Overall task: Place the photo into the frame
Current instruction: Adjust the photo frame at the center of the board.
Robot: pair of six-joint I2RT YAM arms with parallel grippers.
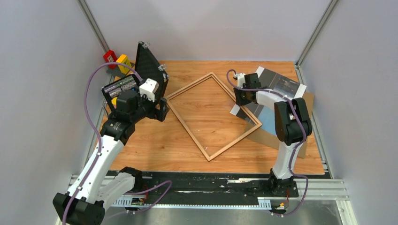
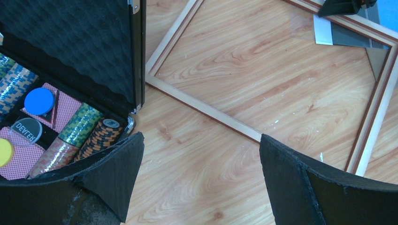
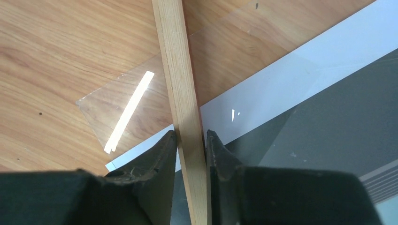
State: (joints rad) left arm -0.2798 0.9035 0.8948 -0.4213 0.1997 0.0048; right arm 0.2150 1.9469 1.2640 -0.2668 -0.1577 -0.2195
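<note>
The frame (image 1: 187,129) lies pale back up on the wooden table, turned like a diamond. Its right corner overlaps the photo (image 1: 277,84), which lies flat at the back right, grey band and blue part showing. My right gripper (image 1: 241,96) is at the frame's upper right rail. In the right wrist view the gripper (image 3: 190,136) is shut on the pale rail (image 3: 176,70), one finger on each side, with the photo's white margin (image 3: 305,79) and a clear pane's corner (image 3: 141,101) underneath. My left gripper (image 2: 201,140) hangs open over bare table beside the frame's left rail (image 2: 202,107).
An open black case (image 1: 119,86) of poker chips stands at the back left, its lid (image 2: 70,47) upright next to the frame's left corner. A brown backing board (image 1: 263,138) lies under the photo at the right edge. Red and yellow items (image 1: 110,56) sit behind the case.
</note>
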